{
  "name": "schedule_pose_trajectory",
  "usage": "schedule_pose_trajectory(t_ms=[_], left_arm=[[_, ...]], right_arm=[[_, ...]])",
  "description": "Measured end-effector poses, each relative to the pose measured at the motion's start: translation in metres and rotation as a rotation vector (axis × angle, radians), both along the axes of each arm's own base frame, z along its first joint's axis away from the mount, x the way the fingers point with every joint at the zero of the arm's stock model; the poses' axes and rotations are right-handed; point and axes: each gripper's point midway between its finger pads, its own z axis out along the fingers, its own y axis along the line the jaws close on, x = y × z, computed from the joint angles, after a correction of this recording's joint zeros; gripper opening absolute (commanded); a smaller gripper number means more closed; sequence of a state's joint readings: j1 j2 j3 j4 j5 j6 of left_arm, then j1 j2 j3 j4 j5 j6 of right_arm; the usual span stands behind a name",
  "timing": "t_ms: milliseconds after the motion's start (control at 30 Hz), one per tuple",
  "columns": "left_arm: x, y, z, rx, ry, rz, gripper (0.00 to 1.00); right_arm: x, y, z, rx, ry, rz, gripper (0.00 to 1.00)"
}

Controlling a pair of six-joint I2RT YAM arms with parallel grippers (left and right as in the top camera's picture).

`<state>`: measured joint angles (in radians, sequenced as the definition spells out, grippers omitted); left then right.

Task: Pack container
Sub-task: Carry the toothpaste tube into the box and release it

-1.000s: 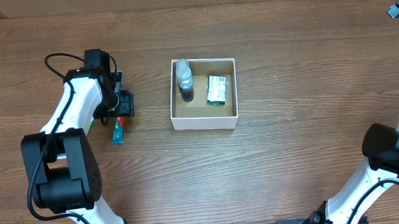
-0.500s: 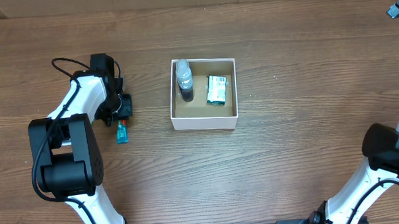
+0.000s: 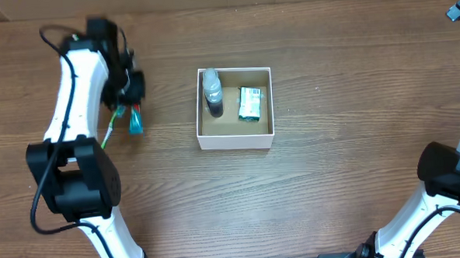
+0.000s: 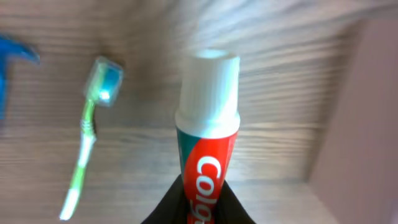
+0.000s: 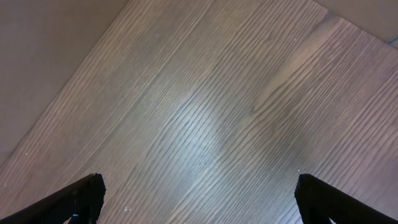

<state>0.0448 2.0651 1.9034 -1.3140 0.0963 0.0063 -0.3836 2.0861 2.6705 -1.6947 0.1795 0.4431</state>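
A white-capped red-and-green toothpaste tube (image 4: 207, 124) is clamped in the left gripper's (image 4: 199, 206) jaws, well apart from the square, white-walled, cardboard-floored container (image 3: 236, 142) seen at the middle of the wooden table (image 3: 333, 179), while the right gripper's (image 5: 199, 193) jaws are held wide apart.

Read "Colg" in white letters, running down the red part of the toothpaste tube (image 4: 204, 163) in the left wrist view. Rest of the word cut off by the bottom edge. Saw some print on the small green-and-white carton (image 3: 250, 102) from overhead, but too tiny to read. Nothing else with words or numbers.
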Motion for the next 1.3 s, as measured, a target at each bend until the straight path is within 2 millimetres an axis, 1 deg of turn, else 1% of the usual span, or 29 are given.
schedule_pose_trajectory(t_ms=[33, 100, 133, 167, 200, 233, 267, 333, 433, 500, 533, 600, 633, 667, 733, 800, 833, 867, 967, 1033, 1167, 1300], left_arm=[[0.003, -0.007, 0.023, -0.017, -0.025, -0.041, 0.13], [0.012, -0.027, 0.072, -0.044, -0.122, -0.143, 0.13], [0.016, -0.041, 0.094, -0.051, -0.181, -0.205, 0.13], [0.015, -0.062, 0.119, -0.059, -0.239, -0.290, 0.13], [0.012, -0.078, 0.133, -0.064, -0.272, -0.357, 0.13], [0.004, -0.099, 0.149, -0.067, -0.306, -0.454, 0.12], [-0.005, -0.119, 0.158, -0.066, -0.327, -0.556, 0.12], [-0.024, -0.153, 0.164, -0.069, -0.333, -0.737, 0.10], [-0.044, -0.193, 0.162, -0.065, -0.337, -0.954, 0.10], [-0.057, -0.213, 0.157, -0.062, -0.333, -1.076, 0.11], [-0.065, -0.223, 0.151, -0.061, -0.318, -1.154, 0.11], [-0.076, -0.235, 0.142, -0.059, -0.296, -1.253, 0.10], [-0.084, -0.242, 0.133, -0.055, -0.271, -1.322, 0.10], [-0.087, -0.246, 0.128, -0.050, -0.259, -1.359, 0.11], [-0.091, -0.251, 0.118, -0.040, -0.239, -1.413, 0.11], [-0.089, -0.253, 0.105, -0.029, -0.228, -1.443, 0.06], [-0.088, -0.252, 0.100, -0.026, -0.218, -1.448, 0.05], [-0.087, -0.253, 0.092, -0.023, -0.208, -1.454, 0.05], [-0.085, -0.252, 0.071, -0.019, -0.178, -1.469, 0.10], [-0.084, -0.253, 0.061, -0.019, -0.168, -1.473, 0.12], [-0.078, -0.256, 0.040, -0.013, -0.176, -1.490, 0.09], [-0.075, -0.257, 0.025, -0.007, -0.182, -1.516, 0.09]], right_arm=[[0.000, 0.000, 0.000, 0.000, 0.000, 0.000, 1.00], [0.000, 0.000, 0.000, 0.000, 0.001, 0.000, 1.00], [0.000, 0.000, 0.000, 0.000, 0.001, 0.000, 1.00], [0.000, 0.000, 0.000, 0.000, 0.001, -0.001, 1.00], [0.000, 0.000, 0.000, 0.001, 0.001, 0.000, 1.00], [0.000, 0.000, 0.000, 0.001, 0.001, 0.000, 1.00], [0.000, 0.000, 0.000, 0.000, 0.001, 0.000, 1.00], [0.000, 0.000, 0.000, 0.000, 0.000, 0.000, 1.00], [0.000, 0.000, 0.000, 0.000, 0.001, 0.000, 1.00], [0.000, 0.000, 0.000, 0.000, 0.001, 0.000, 1.00], [0.000, 0.000, 0.000, 0.000, 0.001, 0.000, 1.00], [0.000, 0.000, 0.000, 0.001, 0.001, 0.000, 1.00], [0.000, 0.000, 0.000, 0.000, 0.001, -0.001, 1.00], [0.000, 0.000, 0.000, 0.000, 0.001, -0.001, 1.00], [0.000, 0.000, 0.000, 0.000, 0.002, 0.000, 1.00], [0.000, 0.000, 0.000, 0.000, 0.001, 0.000, 1.00], [0.000, 0.000, 0.000, 0.001, 0.000, 0.000, 1.00], [0.000, 0.000, 0.000, 0.000, 0.000, 0.000, 1.00], [0.000, 0.000, 0.000, 0.000, 0.000, 0.000, 1.00], [0.000, 0.000, 0.000, 0.000, 0.001, 0.000, 1.00], [0.000, 0.000, 0.000, 0.000, 0.000, -0.001, 1.00], [0.000, 0.000, 0.000, 0.000, 0.000, 0.000, 1.00]])
